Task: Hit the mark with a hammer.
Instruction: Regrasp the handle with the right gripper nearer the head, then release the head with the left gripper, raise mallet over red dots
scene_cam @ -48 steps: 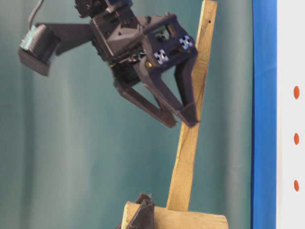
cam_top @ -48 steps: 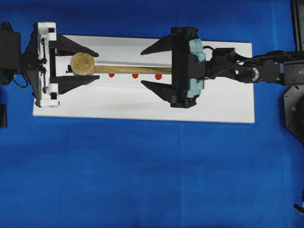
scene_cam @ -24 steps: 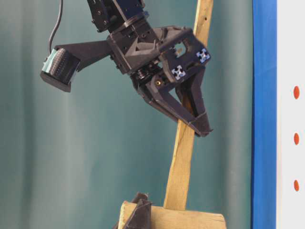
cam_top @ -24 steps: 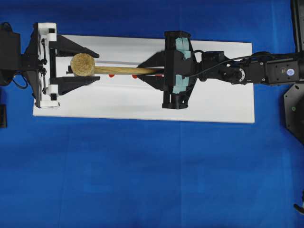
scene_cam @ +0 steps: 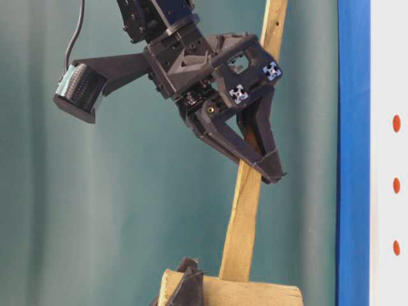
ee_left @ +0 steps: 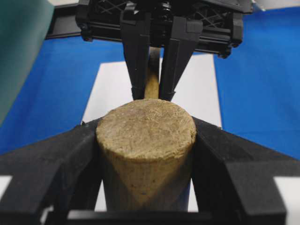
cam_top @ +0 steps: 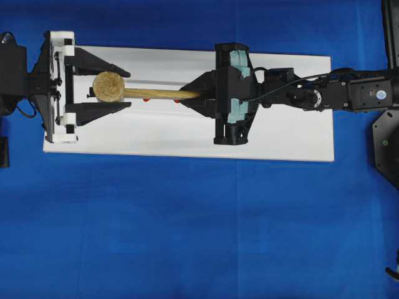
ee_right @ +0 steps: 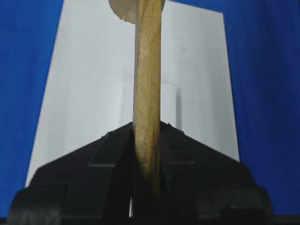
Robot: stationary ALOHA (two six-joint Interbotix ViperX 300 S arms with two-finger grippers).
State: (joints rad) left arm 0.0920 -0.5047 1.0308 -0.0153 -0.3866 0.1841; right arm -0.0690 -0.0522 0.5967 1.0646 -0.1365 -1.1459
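**Both arms grip the hammer above the white board**

The hammer lies lengthwise over the white board, head to the left, handle running right. The left gripper has its jaws about half open, clamped on either side of the thick cylindrical head. The right gripper reaches in slanting downward from the right, wrist rolled, jaws pinched almost fully together on the squared handle about midway along. In the table-level view the handle is tilted, not flat. Red marks sit in a row on the board beneath the handle. The board rests on a blue counter; a teal backdrop hangs behind.
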